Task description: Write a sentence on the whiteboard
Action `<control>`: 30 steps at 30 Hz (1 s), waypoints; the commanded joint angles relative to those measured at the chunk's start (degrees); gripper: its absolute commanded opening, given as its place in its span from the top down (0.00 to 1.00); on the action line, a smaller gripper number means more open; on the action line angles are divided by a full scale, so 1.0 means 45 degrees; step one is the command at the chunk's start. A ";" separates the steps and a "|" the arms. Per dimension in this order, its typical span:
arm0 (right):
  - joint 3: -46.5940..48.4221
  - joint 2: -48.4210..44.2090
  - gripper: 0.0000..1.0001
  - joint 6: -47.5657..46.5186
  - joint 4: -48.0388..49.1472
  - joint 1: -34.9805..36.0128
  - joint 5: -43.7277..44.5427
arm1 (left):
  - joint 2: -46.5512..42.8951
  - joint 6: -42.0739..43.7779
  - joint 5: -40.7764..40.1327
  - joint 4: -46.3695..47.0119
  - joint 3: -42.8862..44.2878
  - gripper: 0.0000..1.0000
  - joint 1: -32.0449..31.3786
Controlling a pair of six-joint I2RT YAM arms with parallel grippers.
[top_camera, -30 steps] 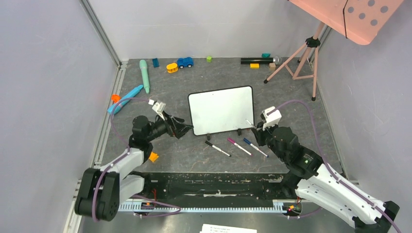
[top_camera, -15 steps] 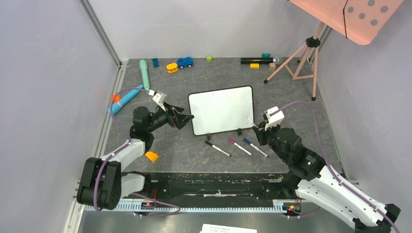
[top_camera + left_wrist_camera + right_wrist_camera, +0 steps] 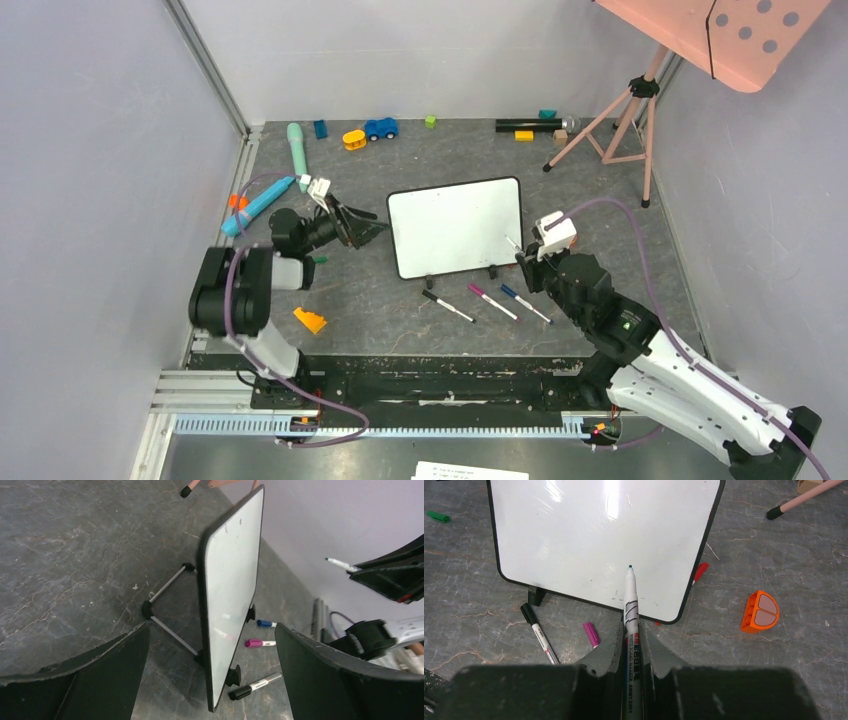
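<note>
The whiteboard [image 3: 455, 227] stands propped on the grey table, and its face is blank with no sentence on it. It shows edge-on in the left wrist view [image 3: 232, 580] and face-on in the right wrist view [image 3: 599, 535]. My left gripper [image 3: 365, 225] is open and empty just left of the board's left edge, apart from it; the jaws stand wide [image 3: 211, 630]. My right gripper [image 3: 527, 262] is shut on a whiteboard marker [image 3: 631, 600]. The uncapped tip points at the board's lower right part, a little short of it.
Black [image 3: 447, 306], magenta [image 3: 492, 302] and blue [image 3: 525, 303] markers lie in front of the board. An orange block [image 3: 309, 320] lies near left. A pink tripod [image 3: 620, 115] holds a dotted panel [image 3: 740, 35] at the back right. Toys line the back wall.
My left arm has folded back, and its open gripper slid from the board's lower left corner to beside the middle of its left edge. My right gripper shifted slightly with the marker.
</note>
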 commanded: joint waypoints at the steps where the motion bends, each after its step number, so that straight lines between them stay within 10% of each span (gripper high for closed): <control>1: 0.0786 0.0377 1.00 -0.0168 0.0865 -0.0014 0.0217 | 0.2540 -0.4661 0.2819 0.5592 0.1678 0.00 0.0449; 22: 0.0907 0.1288 1.00 -0.0718 0.1890 -0.0018 0.0413 | 0.4177 -0.5241 0.2592 0.5595 0.2685 0.01 0.0935; 30: 0.0936 0.1528 1.00 -0.0725 0.2226 -0.0017 0.0190 | 0.5146 -0.5915 0.3636 0.5595 0.3867 0.16 0.0281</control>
